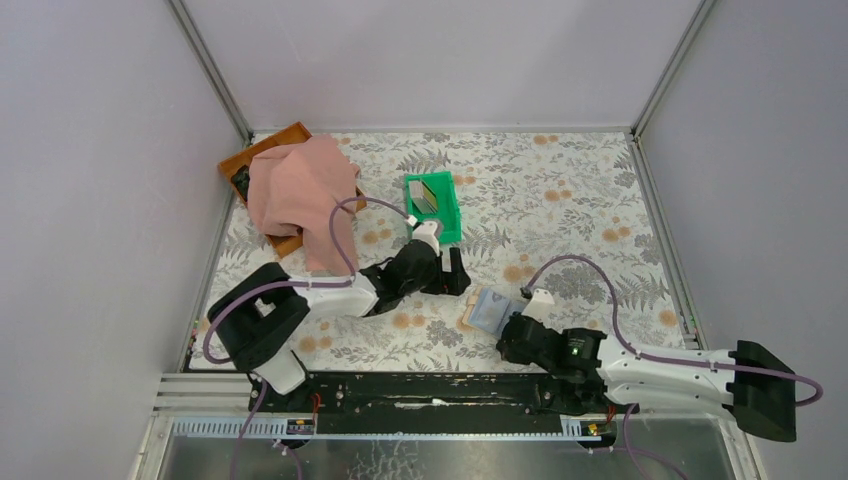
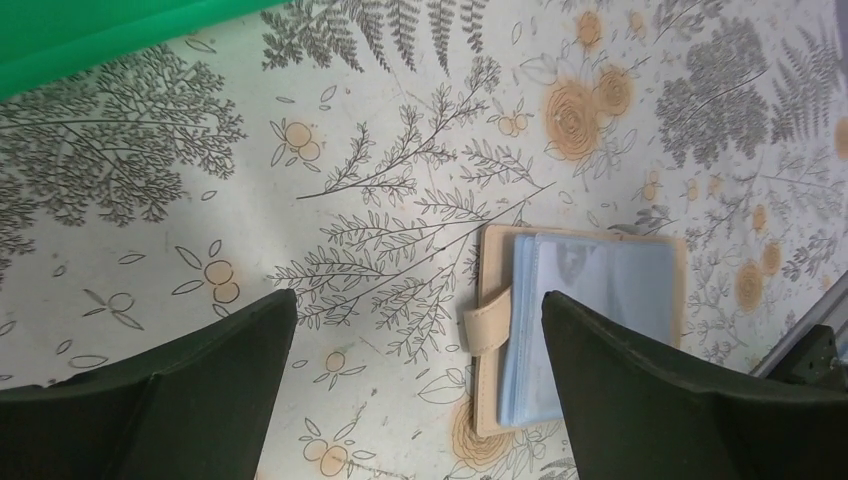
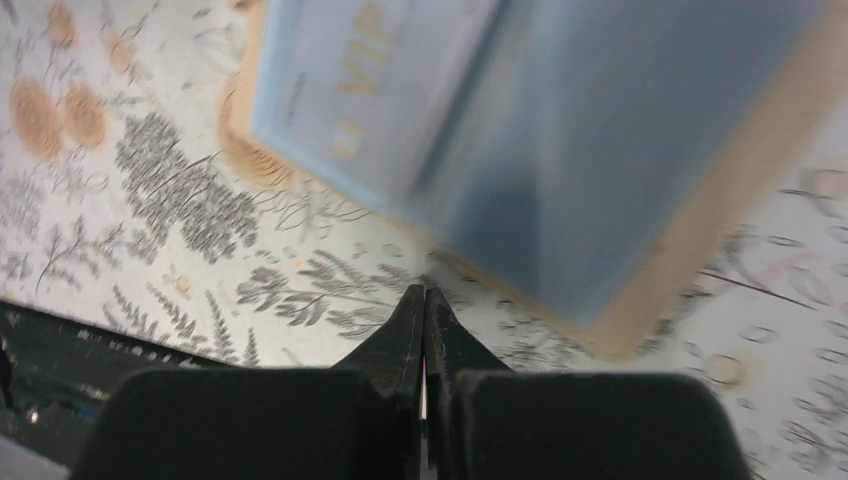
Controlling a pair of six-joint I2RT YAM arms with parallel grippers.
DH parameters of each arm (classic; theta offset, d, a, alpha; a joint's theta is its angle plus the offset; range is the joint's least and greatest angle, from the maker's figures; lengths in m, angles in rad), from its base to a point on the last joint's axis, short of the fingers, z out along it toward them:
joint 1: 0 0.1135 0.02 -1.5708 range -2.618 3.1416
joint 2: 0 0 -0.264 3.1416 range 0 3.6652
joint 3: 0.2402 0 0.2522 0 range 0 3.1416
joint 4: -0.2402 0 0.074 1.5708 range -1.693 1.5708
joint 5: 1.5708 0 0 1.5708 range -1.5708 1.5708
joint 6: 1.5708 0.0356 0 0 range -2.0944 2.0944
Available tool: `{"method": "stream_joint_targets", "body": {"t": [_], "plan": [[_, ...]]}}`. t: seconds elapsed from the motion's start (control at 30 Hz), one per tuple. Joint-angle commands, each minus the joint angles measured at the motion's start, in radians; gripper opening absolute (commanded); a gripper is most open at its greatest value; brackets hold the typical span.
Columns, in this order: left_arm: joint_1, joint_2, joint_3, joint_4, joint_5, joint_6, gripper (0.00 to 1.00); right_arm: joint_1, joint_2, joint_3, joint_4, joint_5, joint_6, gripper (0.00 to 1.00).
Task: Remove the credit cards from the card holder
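The card holder [image 1: 491, 310] lies open on the flowered table, pale blue sleeves up, tan cover beneath. In the left wrist view the card holder [image 2: 590, 320] sits under the right finger, its tan strap pointing left. My left gripper [image 2: 420, 300] hovers open above it with nothing between its fingers; from above the left gripper [image 1: 453, 272] is just left of the holder. My right gripper [image 3: 425, 295] is shut, its tips on the table at the holder's near edge [image 3: 640, 300]. A pale card with gold lettering [image 3: 340, 90] shows inside a sleeve. Another card [image 1: 428, 195] stands in the green bin.
The green bin [image 1: 447, 215] sits behind the left gripper, and its rim [image 2: 90, 35] shows in the left wrist view. A pink cloth [image 1: 300, 190] drapes over a brown tray [image 1: 270, 148] at the back left. A black rail [image 1: 420, 390] runs along the near edge.
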Motion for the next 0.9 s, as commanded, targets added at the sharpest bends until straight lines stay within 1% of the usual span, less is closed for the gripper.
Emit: {"method": "stream_joint_targets", "body": {"t": [0.0, 0.07, 0.13, 0.2, 0.3, 0.37, 0.4, 0.47, 0.53, 0.6, 0.67, 0.77, 0.87], "plan": [[0.006, -0.091, -0.026, 0.062, -0.078, 0.024, 1.0, 0.008, -0.119, -0.001, -0.248, 0.205, 0.149, 0.0], [0.005, -0.122, -0.031, 0.034, -0.118, 0.037, 1.0, 0.007, -0.185, 0.003, -0.267, 0.225, 0.135, 0.0], [0.006, -0.161, -0.046, 0.026, -0.146, 0.037, 0.99, -0.013, -0.2, 0.014, -0.291, 0.241, 0.121, 0.0], [0.005, -0.201, -0.078, 0.046, -0.162, 0.018, 0.94, -0.056, -0.16, 0.025, -0.268, 0.222, 0.07, 0.0], [0.006, -0.258, -0.129, 0.079, -0.192, -0.015, 0.89, -0.146, -0.051, 0.045, -0.212, 0.157, -0.006, 0.0], [0.008, -0.291, -0.147, 0.082, -0.213, -0.017, 0.78, -0.172, -0.008, 0.055, -0.163, 0.14, -0.035, 0.0], [0.011, -0.304, -0.149, 0.074, -0.218, -0.019, 0.75, -0.181, 0.004, 0.057, -0.14, 0.138, -0.05, 0.0], [0.022, -0.319, -0.14, 0.046, -0.214, -0.022, 0.73, -0.214, 0.019, 0.054, -0.084, 0.121, -0.087, 0.0], [0.033, -0.322, -0.136, 0.045, -0.199, -0.015, 0.75, -0.259, 0.047, 0.041, -0.013, 0.085, -0.139, 0.0], [0.046, -0.313, -0.133, 0.045, -0.186, -0.018, 0.8, -0.295, 0.086, 0.035, 0.063, 0.049, -0.176, 0.0], [0.05, -0.312, -0.135, 0.052, -0.166, -0.022, 0.99, -0.32, 0.145, 0.041, 0.124, 0.029, -0.204, 0.0], [0.05, -0.328, -0.169, 0.098, -0.152, -0.05, 1.0, -0.332, 0.247, 0.073, 0.2, 0.006, -0.239, 0.0], [0.051, -0.343, -0.181, 0.097, -0.148, -0.056, 1.0, -0.337, 0.331, 0.106, 0.268, -0.018, -0.265, 0.0]]}}
